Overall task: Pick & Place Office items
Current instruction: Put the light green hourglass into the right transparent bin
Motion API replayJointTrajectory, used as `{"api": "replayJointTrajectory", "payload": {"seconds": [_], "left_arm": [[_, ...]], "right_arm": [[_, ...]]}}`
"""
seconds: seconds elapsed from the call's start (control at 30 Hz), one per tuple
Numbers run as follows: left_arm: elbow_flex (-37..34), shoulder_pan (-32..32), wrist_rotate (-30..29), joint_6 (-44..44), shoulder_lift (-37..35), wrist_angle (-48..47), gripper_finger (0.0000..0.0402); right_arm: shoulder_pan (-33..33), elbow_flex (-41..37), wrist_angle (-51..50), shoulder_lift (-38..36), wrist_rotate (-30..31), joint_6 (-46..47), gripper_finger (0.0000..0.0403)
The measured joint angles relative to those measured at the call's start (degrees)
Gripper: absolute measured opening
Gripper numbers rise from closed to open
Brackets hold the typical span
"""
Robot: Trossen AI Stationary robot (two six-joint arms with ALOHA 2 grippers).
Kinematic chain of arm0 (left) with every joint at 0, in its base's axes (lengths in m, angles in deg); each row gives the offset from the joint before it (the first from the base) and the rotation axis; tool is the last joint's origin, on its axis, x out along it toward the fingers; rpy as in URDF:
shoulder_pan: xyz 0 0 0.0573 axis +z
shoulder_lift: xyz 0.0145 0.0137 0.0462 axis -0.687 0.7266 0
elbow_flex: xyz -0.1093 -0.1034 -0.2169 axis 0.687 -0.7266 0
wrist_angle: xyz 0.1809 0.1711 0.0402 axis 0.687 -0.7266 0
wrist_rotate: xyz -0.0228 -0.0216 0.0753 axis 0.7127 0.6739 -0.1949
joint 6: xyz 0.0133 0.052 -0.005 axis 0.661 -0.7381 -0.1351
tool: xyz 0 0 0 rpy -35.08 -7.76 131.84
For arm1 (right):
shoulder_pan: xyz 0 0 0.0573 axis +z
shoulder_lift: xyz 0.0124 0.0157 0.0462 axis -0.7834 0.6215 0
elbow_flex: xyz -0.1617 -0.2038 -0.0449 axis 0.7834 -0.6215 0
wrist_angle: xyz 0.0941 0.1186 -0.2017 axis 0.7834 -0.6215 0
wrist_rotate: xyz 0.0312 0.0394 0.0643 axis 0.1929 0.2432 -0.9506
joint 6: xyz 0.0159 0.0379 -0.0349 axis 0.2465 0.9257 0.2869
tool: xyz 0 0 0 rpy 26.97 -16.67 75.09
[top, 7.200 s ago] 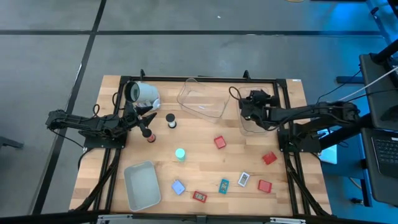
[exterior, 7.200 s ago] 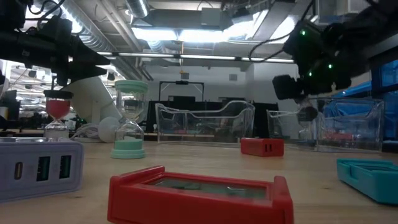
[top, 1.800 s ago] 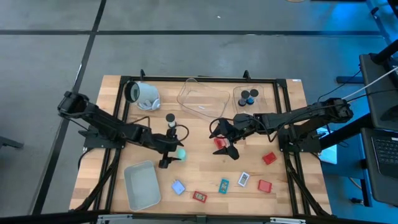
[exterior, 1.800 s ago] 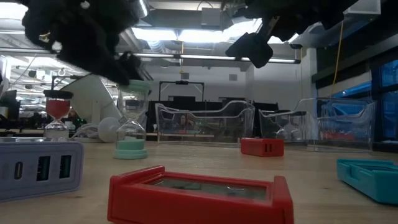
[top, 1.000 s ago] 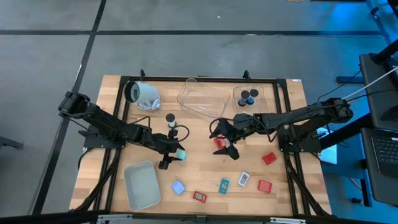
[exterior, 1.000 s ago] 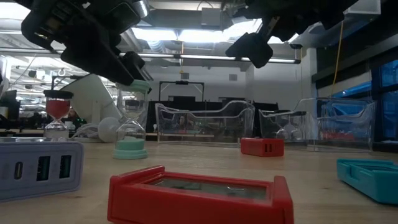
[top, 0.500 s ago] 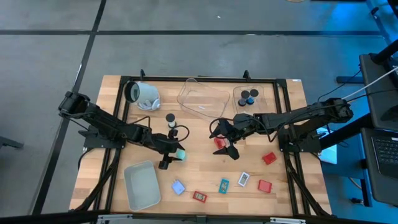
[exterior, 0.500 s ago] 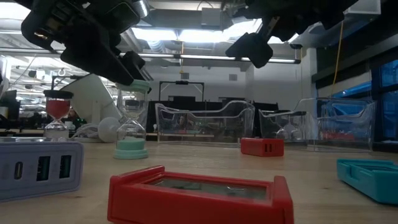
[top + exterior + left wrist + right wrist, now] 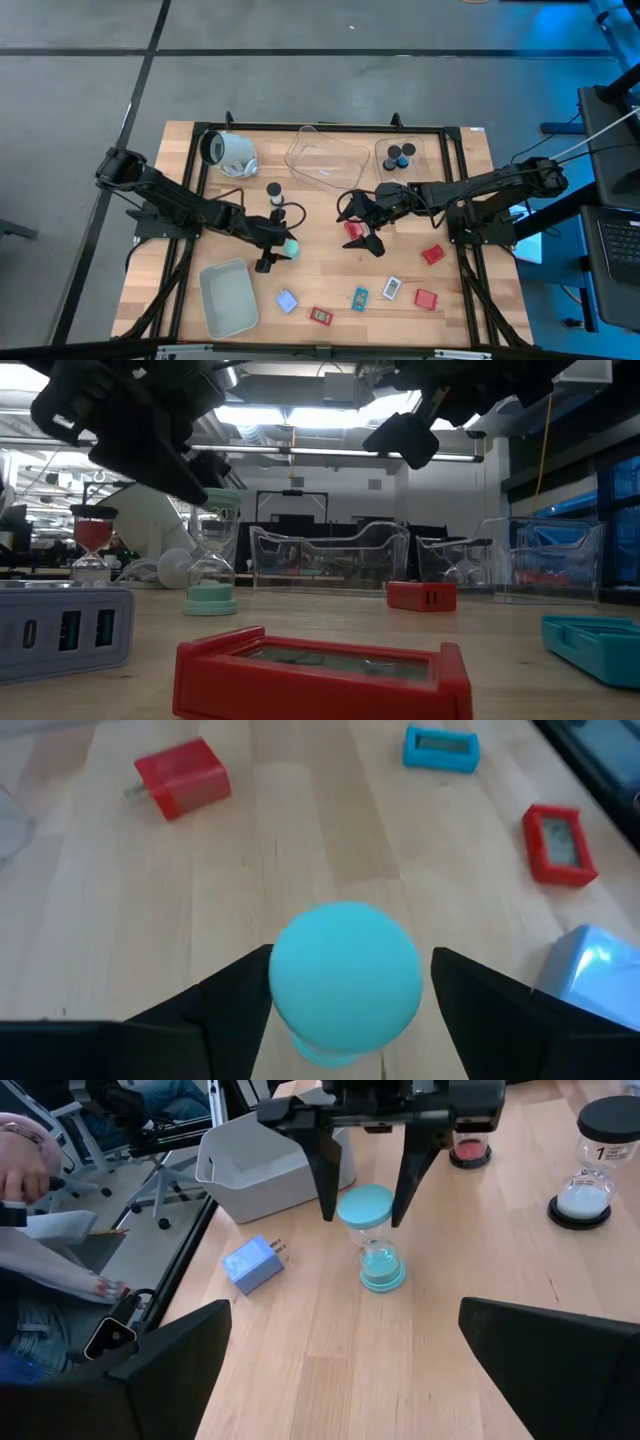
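A teal hourglass [image 9: 290,247] [image 9: 372,1240] stands upright on its base at mid-table. My left gripper [image 9: 280,243] [image 9: 350,955] is open, slanting down from the table's left, one finger on each side of the hourglass's round top [image 9: 345,975]. My right gripper [image 9: 358,232] [image 9: 400,435] hangs open above a red block [image 9: 352,229] that lies on the wood. A black-topped hourglass [image 9: 274,192] and a red one [image 9: 92,545] stand nearby. Two dark hourglasses [image 9: 400,157] stand in the far right clear bin. My left gripper's fingers [image 9: 325,1180] stand close against both sides of the teal hourglass's top [image 9: 365,1205], slanting down from the table's left. I cannot tell whether they touch it. The hourglass stands upright on the table.
A grey-white bin [image 9: 228,297] stands near left, a clear bin [image 9: 325,158] far middle, a white cylinder [image 9: 232,152] far left. Red blocks [image 9: 432,254], cards [image 9: 360,296] and a pale blue block [image 9: 287,299] lie along the near side. A person's hand [image 9: 20,1150] shows beyond the table.
My left gripper has moved over to the teal hourglass's top, as the low view shows. The hourglass stands where it was.
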Motion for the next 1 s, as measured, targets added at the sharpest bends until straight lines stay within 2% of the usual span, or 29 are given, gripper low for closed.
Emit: {"api": "replayJointTrajectory", "payload": {"seconds": [0.67,1.0], "left_arm": [[-0.02,0.0,-1.69,-0.42,1.18,2.32,0.0261],[-0.02,0.0,-1.44,0.05,1.18,2.38,0.02]], "right_arm": [[0.0,0.0,-0.15,0.0,-0.11,1.11,0.0396],[0.02,0.0,-0.13,0.0,0.02,1.6,0.0396]]}}
